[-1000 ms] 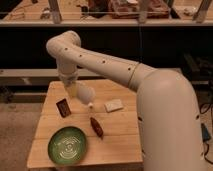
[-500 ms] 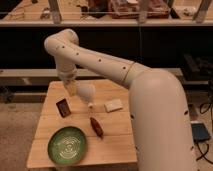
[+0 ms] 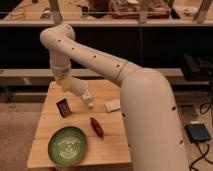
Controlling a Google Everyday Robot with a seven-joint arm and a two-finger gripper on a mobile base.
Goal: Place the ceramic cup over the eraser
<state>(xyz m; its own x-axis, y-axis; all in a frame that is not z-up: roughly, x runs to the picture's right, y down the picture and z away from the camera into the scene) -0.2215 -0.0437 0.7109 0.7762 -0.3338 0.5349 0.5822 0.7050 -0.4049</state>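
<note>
The eraser (image 3: 63, 107), a small dark block with a reddish-brown face, stands on the wooden table (image 3: 50, 125) at the left. My gripper (image 3: 67, 85) hangs from the wrist just above and behind it, over the table's back left. A pale off-white shape at the gripper's tip may be the ceramic cup. I cannot tell it apart from the gripper, or tell whether it is held. A white tube-like bottle (image 3: 84, 95) runs slantwise from beside the gripper down to the right.
A green plate (image 3: 67, 145) lies at the table's front left. A red-brown wrapped object (image 3: 96, 127) lies in the middle. A pale rectangular block (image 3: 113, 105) lies to the right. My arm covers the table's right side. Dark shelves stand behind.
The wrist and gripper have drifted slightly left, staying above the eraser. The things on the table have not moved.
</note>
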